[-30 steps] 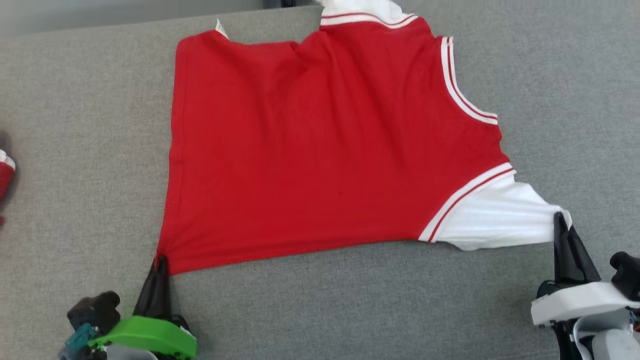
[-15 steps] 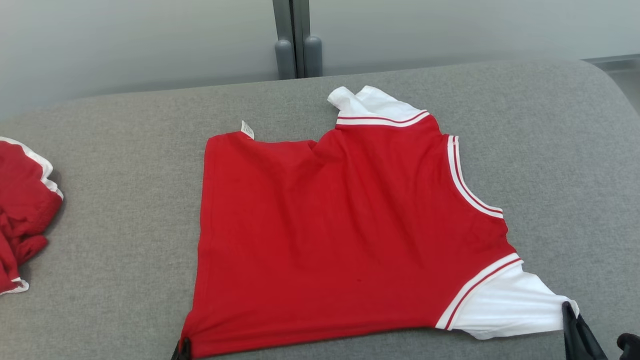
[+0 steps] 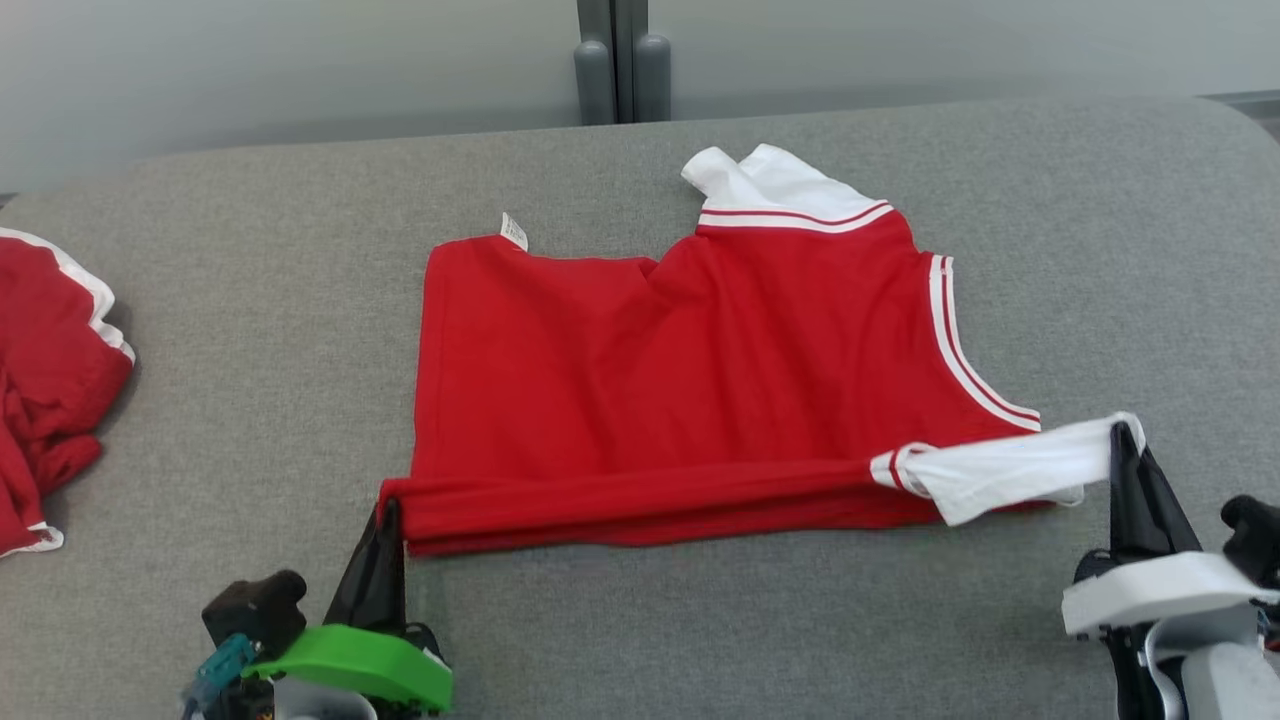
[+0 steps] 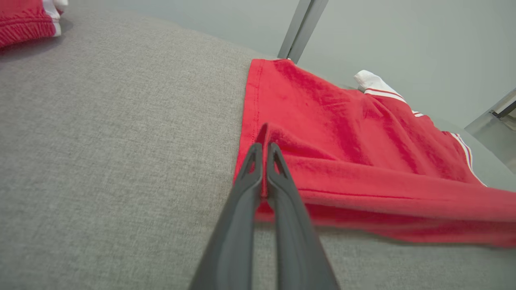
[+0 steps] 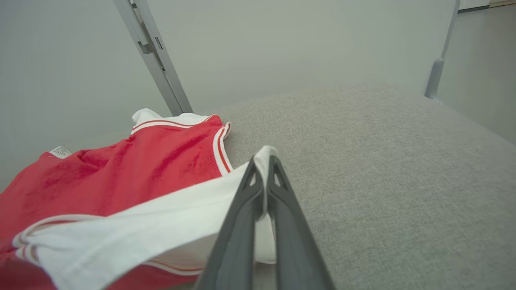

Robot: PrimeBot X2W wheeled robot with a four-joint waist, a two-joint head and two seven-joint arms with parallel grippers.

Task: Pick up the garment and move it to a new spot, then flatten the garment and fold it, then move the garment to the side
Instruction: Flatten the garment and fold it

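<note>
Fingers [image 4: 238, 209] are clenching limp, light red shirt [image 3: 680, 370]: left gripper [image 3: 388, 512] at hem corner [image 4: 263, 135], right gripper [image 3: 1123, 432] at white sleeve [image 3: 1010, 465] (judged sound holds).

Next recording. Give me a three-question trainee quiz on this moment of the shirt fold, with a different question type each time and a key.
1. True or false: the red shirt with white sleeves lies fully flat on the grey fabric surface, with its near edge down.
2. Multiple choice: the right gripper is shut on A) the shirt's white sleeve, B) a care label, C) nothing.
3. Fill in: while the left gripper pinches the shirt's near corner, the crumpled red garment lies at the surface's ___ edge, by the robot's sides.

Key: 1 false, the near edge is raised and doubled over; 2 A; 3 left.
</note>
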